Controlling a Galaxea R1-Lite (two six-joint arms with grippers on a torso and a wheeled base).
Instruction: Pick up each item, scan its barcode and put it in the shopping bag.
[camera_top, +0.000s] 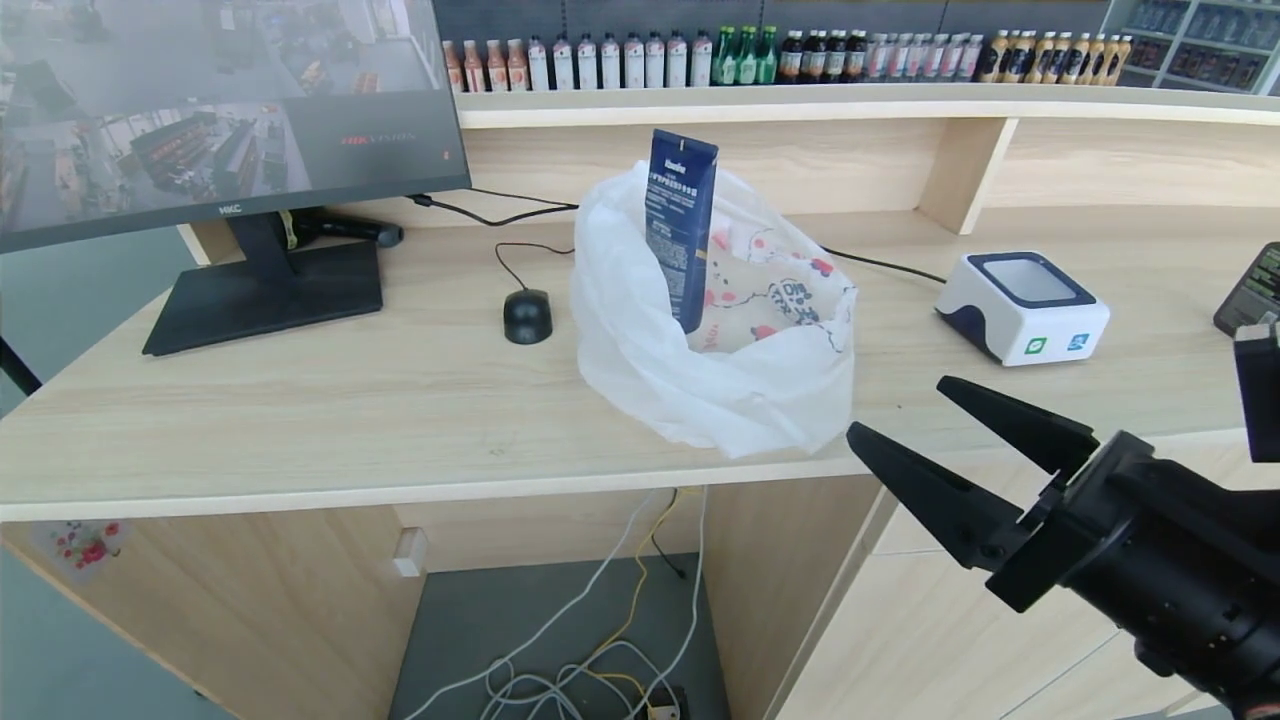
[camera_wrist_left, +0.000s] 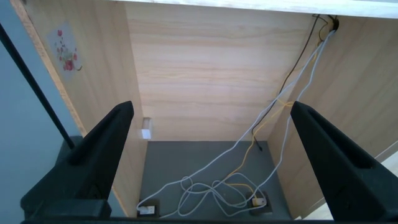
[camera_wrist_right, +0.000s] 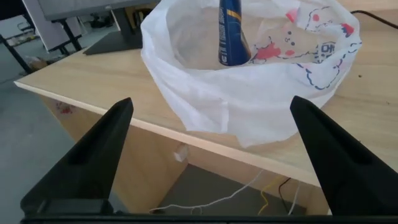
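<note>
A white plastic shopping bag (camera_top: 700, 370) (camera_wrist_right: 249, 106) sits open on the wooden counter (camera_top: 300, 400). A tall dark blue pouch (camera_top: 681, 228) (camera_wrist_right: 231, 31) stands upright inside it, its top sticking out above the rim. A white barcode scanner (camera_top: 1022, 306) with a dark window rests on the counter to the bag's right. My right gripper (camera_top: 895, 418) (camera_wrist_right: 211, 162) hangs open and empty just off the counter's front edge, right of the bag. My left gripper (camera_wrist_left: 211, 162) is open and empty below the counter, facing the leg space with its cables.
A monitor (camera_top: 200, 100) on a black stand, a black mouse (camera_top: 527, 316) and a dark handheld object (camera_top: 345, 230) are on the counter's left. A dark device (camera_top: 1250, 290) lies at the right edge. Bottles (camera_top: 780, 58) line the raised back shelf. Loose cables (camera_wrist_left: 236, 180) lie under the counter.
</note>
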